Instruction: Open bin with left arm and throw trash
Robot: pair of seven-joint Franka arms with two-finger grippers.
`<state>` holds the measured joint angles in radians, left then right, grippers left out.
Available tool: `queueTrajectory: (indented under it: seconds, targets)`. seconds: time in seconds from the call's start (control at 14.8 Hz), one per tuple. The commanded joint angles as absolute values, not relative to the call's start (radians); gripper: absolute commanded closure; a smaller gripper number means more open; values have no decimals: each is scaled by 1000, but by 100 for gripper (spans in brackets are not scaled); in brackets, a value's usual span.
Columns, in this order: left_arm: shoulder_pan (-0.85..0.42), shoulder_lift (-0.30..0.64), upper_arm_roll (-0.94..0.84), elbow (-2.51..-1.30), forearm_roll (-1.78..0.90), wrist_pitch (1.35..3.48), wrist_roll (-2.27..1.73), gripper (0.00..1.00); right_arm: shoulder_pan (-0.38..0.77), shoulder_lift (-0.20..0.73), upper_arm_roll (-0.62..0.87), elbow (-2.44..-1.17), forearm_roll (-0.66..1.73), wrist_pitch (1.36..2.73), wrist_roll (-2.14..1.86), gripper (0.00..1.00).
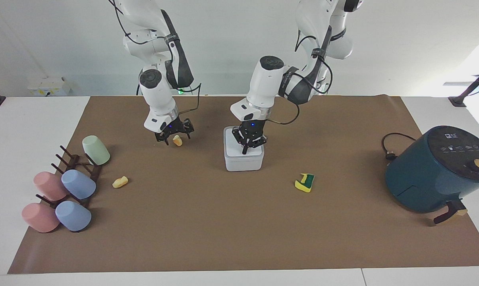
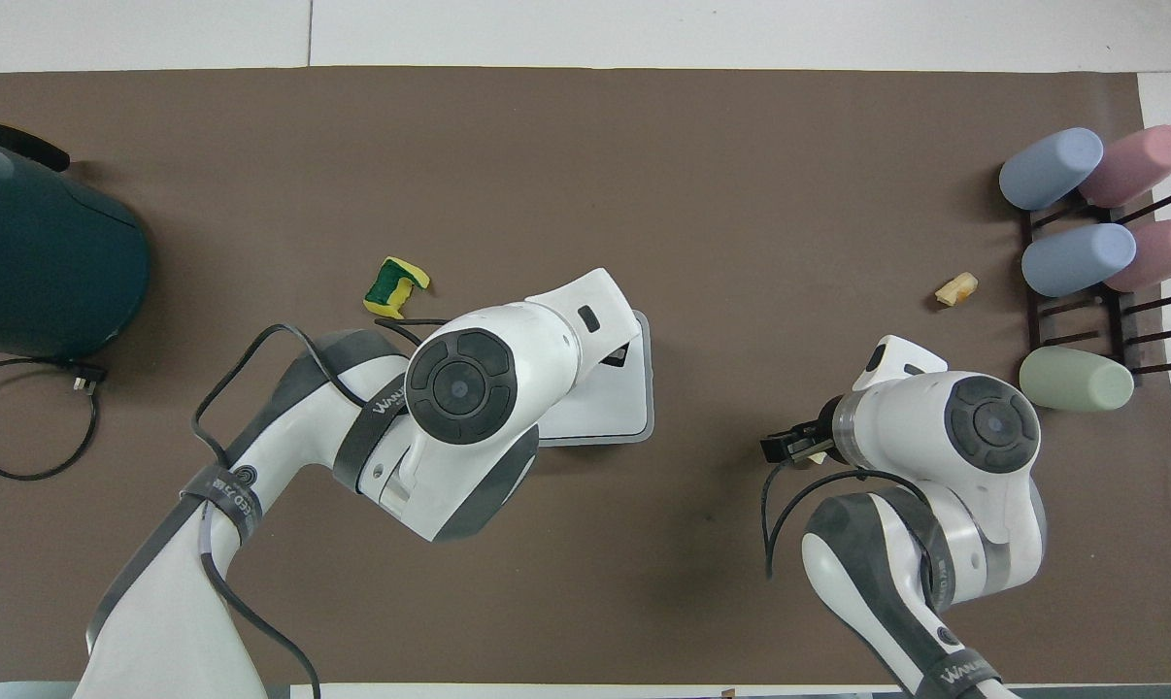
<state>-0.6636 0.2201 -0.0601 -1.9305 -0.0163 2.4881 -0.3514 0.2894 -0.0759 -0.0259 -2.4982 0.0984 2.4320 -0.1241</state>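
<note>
The white bin (image 1: 243, 163) stands mid-table with its lid flat and closed. My left gripper (image 1: 244, 151) is shut, and its tips point down onto the lid, hiding the lid's dot. From overhead the left arm covers most of the bin (image 2: 617, 413), and only the dark end of the left gripper (image 2: 613, 355) shows. My right gripper (image 1: 172, 138) is open, low around a pale yellow trash lump (image 1: 177, 140); overhead the right gripper (image 2: 785, 449) hides most of that lump. A second lump (image 1: 120, 182) (image 2: 956, 289) lies by the cups. A yellow-and-green sponge piece (image 1: 305, 182) (image 2: 394, 286) lies toward the left arm's end.
A dark teal air fryer (image 1: 438, 171) with its cable stands at the left arm's end of the table. A dark rack with pink, blue and green cups (image 1: 64, 190) sits at the right arm's end. A brown mat (image 1: 239, 230) covers the table.
</note>
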Motion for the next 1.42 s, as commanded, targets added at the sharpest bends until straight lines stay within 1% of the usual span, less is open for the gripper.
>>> queueTrajectory:
  seconds: [0.0, 0.07, 0.14, 0.2, 0.27, 0.34, 0.47, 0.54, 0.61, 0.68, 0.74, 0.81, 0.88, 0.95, 1.02, 1.08, 1.22, 1.35]
  targets:
    - [-690, 204, -43, -1993, 5, 2447, -374, 100, 282, -98, -25, -2539, 117, 2454, -176, 0]
    - [-686, 166, -43, -1988, 5, 2366, -368, 100, 282, -101, -25, -2549, 117, 2456, -181, 7]
    - [-678, 120, -43, -1991, 5, 2297, -364, 100, 282, -104, -25, -2554, 117, 2456, -179, 18]
    - [-673, 68, -43, -1991, 5, 2199, -362, 100, 284, -104, -25, -2554, 117, 2456, -179, 26]
    - [-657, 31, -43, -1991, 5, 2116, -357, 100, 282, -104, -25, -2556, 117, 2456, -181, 27]
    - [-637, -12, -43, -1993, 5, 2035, -356, 100, 282, -104, -25, -2557, 117, 2454, -181, 31]
    - [-583, -90, -41, -1996, 5, 1918, -330, 100, 282, -106, -25, -2562, 117, 2456, -181, 53]
    - [-546, -125, -40, -1994, 5, 1873, -306, 100, 282, -106, -25, -2562, 117, 2454, -181, 67]
    - [-504, -146, -40, -1991, 5, 1830, -320, 100, 282, -104, -25, -2562, 118, 2453, -181, 81]
    - [-479, -164, -38, -1987, 5, 1794, -304, 100, 282, -104, -25, -2562, 117, 2453, -179, 100]
    - [-462, -170, -37, -1987, 5, 1783, -304, 100, 282, -104, -25, -2559, 117, 2448, -178, 100]
    - [-440, -170, -35, -1987, 5, 1790, -302, 42, 281, -103, -25, -2548, 117, 2438, -178, 100]
    - [-417, -169, -35, -1988, 5, 1802, -295, 13, 281, -94, -25, -2515, 117, 2413, -178, 100]
    - [-387, -164, -35, -1987, 5, 1821, -276, 8, 281, -77, -25, -2449, 117, 2349, -170, 100]
    - [-359, -163, -35, -1991, 5, 1853, -252, 2, 278, -48, -25, -2346, 118, 2251, -163, 100]
    - [-335, -158, -35, -1993, 5, 1873, -224, 0, 275, -28, -25, -2247, 120, 2159, -144, 100]
    - [-278, -131, -35, -1990, 5, 1908, -164, 0, 284, 20, -23, -2037, 147, 1990, -50, 100]
    - [-249, -88, -35, -1988, 5, 1965, -134, 0, 325, 76, -23, -1859, 204, 1898, 70, 100]
